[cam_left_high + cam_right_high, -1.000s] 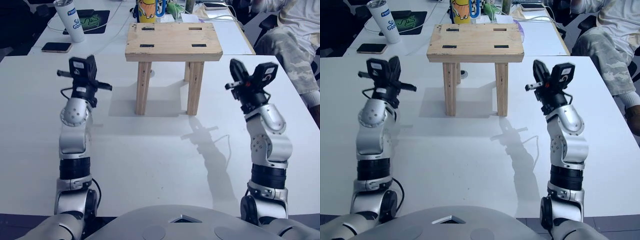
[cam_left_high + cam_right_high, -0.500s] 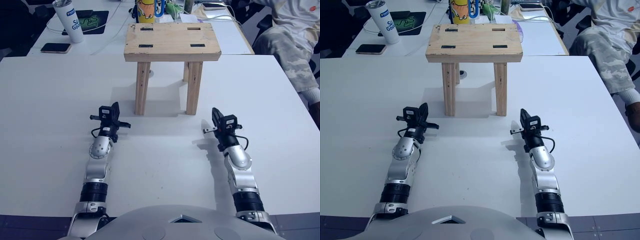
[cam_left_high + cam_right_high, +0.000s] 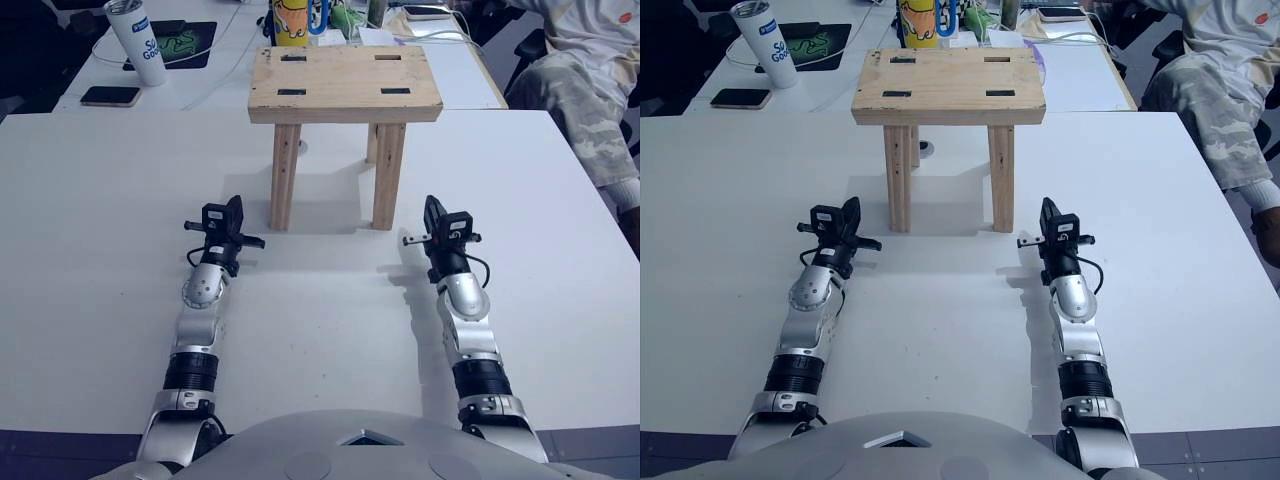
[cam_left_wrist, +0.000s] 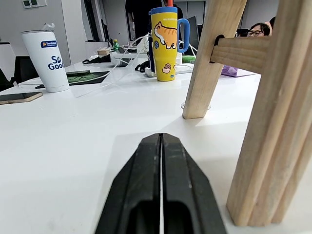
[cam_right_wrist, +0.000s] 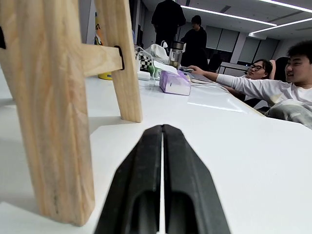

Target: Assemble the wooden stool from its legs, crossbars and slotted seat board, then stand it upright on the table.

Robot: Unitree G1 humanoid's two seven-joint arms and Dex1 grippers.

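Left eye view: both arms stretched low over the white table [image 3: 90, 260], assembled stool upright beyond them.

Left gripper [image 4: 160, 139] and right gripper [image 5: 162, 127] each have their fingers pressed flat together, gripping nothing. Each tip lies near a front leg of the stool [image 3: 345, 82], left by the left leg, right by the right leg. The stool stands on its legs toward the table's far edge, slotted seat board on top, a crossbar [image 4: 243, 52] joining the side legs. Farther off stand a white lidded tumbler [image 3: 139, 40] at far left and a yellow mug [image 4: 164, 44] behind the stool; their contents cannot be seen. A phone [image 3: 112, 95] lies near the tumbler.
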